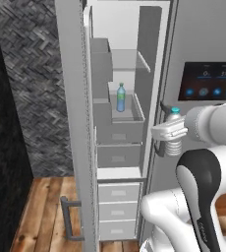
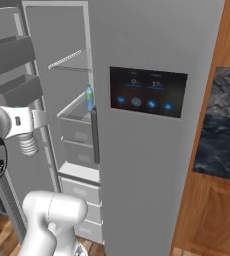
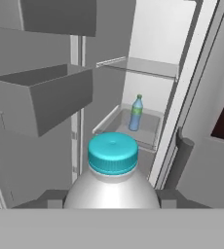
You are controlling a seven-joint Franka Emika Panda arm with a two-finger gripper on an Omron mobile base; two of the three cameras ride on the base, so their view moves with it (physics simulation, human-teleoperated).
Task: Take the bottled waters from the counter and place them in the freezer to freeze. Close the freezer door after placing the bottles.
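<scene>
The freezer door (image 1: pixel 74 123) stands open at left, its handle (image 1: pixel 68 216) low; the blue-tinted bottle (image 1: pixel 121 98) stands upright in a freezer (image 1: pixel 152 59) bin. Right of it the gripper (image 1: pixel 170 133) grasps the whitish bottle (image 1: pixel 173 140), partly covering it in the left base view. The hand view shows that bottle's blue cap (image 3: pixel 113 153) clearly, its lower body cut off.

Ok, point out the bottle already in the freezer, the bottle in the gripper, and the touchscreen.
Blue-tinted bottle (image 1: pixel 121 98), left base view, mid-body.
Whitish bottle (image 3: pixel 113 153), hand view, cap.
Touchscreen (image 2: pixel 148 91), right base view, panel centre.
</scene>
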